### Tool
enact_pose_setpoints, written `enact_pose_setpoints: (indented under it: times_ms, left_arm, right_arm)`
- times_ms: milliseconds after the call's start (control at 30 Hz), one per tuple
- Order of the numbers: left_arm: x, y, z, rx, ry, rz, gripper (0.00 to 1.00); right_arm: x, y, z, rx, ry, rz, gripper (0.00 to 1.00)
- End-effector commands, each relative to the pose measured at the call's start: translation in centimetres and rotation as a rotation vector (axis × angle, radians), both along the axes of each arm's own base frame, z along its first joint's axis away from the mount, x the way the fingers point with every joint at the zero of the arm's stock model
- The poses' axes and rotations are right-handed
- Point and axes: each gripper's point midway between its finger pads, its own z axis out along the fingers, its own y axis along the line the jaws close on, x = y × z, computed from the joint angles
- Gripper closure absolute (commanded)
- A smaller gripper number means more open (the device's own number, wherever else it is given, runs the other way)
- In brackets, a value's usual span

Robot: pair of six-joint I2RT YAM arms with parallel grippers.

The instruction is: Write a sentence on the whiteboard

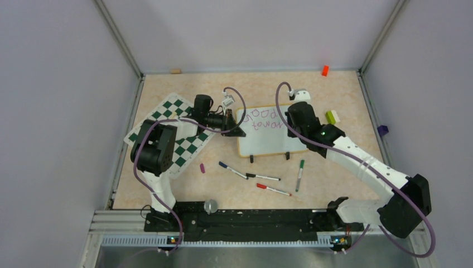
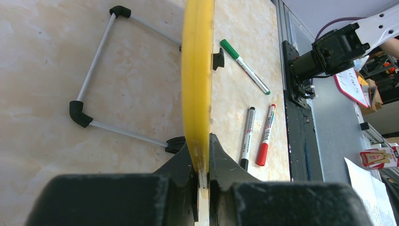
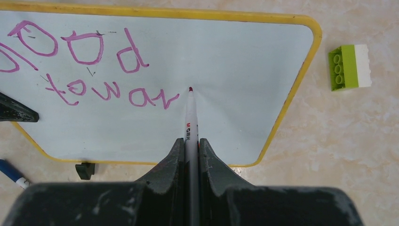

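The whiteboard (image 1: 268, 131) lies near the middle of the marbled beige surface (image 1: 334, 89). It is a smooth white rectangle with rounded corners and a thin yellow frame. Its long axis runs left to right, and its 2 black clips are on the near long edge.

The sentence (image 3: 94, 70) runs along that axis in purple strokes on 2 lines, "good" above "towar", with the first line closer to the far edge.

The left gripper (image 2: 202, 155) has its black jaws pinched narrow on the board's left short edge. In its wrist view that edge is a thick yellow band seen edge-on. Beside the band is a thin wire frame (image 2: 94, 70) with black corner pieces.

The right gripper (image 3: 190, 146) clamps a white-barrelled marker (image 3: 190, 117). The marker points away from the wrist, and its dark tip meets the board just right of the last letter.

On the surface near the clip edge lie 4 slim pens:
- a blue pen (image 1: 231, 170)
- a black pen (image 1: 263, 177)
- a red pen (image 1: 273, 190)
- a green pen (image 1: 300, 173)

A studded green-and-white brick (image 3: 350, 67) sits just beyond the board's right end. The green-and-white chequered mat (image 1: 167, 120) lies under the left arm.
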Motion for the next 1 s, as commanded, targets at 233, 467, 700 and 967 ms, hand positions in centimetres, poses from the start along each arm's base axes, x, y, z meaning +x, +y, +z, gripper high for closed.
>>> enact_pose_setpoints:
  times_ms: [233, 467, 700, 967]
  left_arm:
    - [-0.2, -0.3, -1.2, 0.026, -0.021, -0.007, 1.00]
    - [-0.2, -0.3, -1.1, 0.026, -0.023, -0.008, 1.00]
    - [-0.2, -0.3, -1.2, 0.026, -0.021, -0.008, 1.00]
    - [-0.2, -0.3, -1.2, 0.028, -0.022, -0.006, 1.00]
  right_arm:
    - [0.2, -0.3, -0.2, 0.012, 0.000, -0.014, 1.00]
    - [0.2, -0.5, -0.5, 0.006, 0.005, -0.025, 1.00]
    - [1.1, -0.2, -0.4, -0.001, -0.008, -0.038, 1.00]
    - [1.1, 0.7, -0.1, 0.036, -0.012, 0.002, 1.00]
